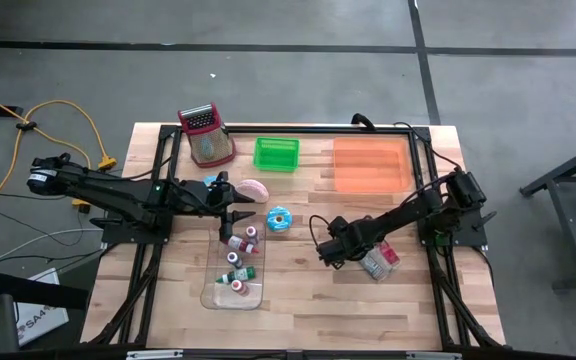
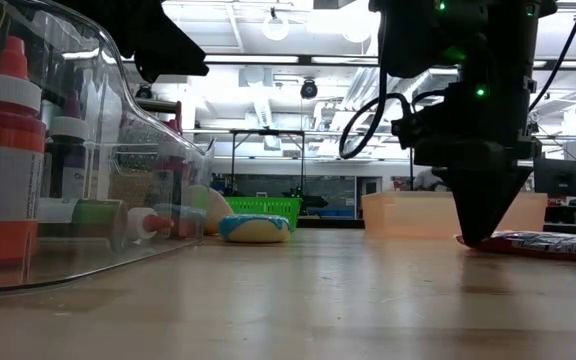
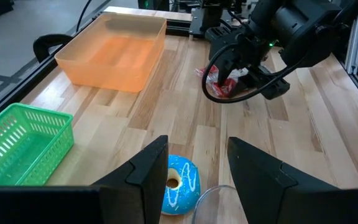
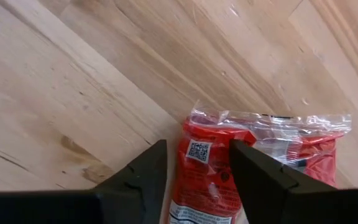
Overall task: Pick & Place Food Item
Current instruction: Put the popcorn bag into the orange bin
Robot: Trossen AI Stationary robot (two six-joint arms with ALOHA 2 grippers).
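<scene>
Patience is what this grasp asks for — the right gripper [image 4: 194, 168] is down at the table over the red snack packet [image 4: 253, 165], its fingers spread with the packet's sealed edge lying between them, and nothing is pinched yet. The packet lies flat on the wooden table [image 1: 308, 300] on the right side, near the right arm's base and nearer the camera than the orange bin [image 1: 368, 165], which stands at the far right. In the low view the dark fingertips come right down to the wood at the packet's left end, so the tool looks low enough already.

To do the step well, I would judge that the fingers should close only once the crinkled plastic sits squarely between them; a flat, slippery wrapper tends to slide out sideways or fold if only its clear seam is caught. Biting a little deeper, on the filled red part, would likely hold better. Then a straight lift before any sideways travel, and a carry toward whichever container is meant — the orange bin is closest, the green basket [image 1: 276, 153] farther left.

The left gripper [image 3: 197, 171] waits on the left, fingers apart and empty, above the blue-iced doughnut [image 3: 180, 183] beside the clear tray of small bottles [image 1: 236, 270]. It is well clear of the right arm's path.
</scene>
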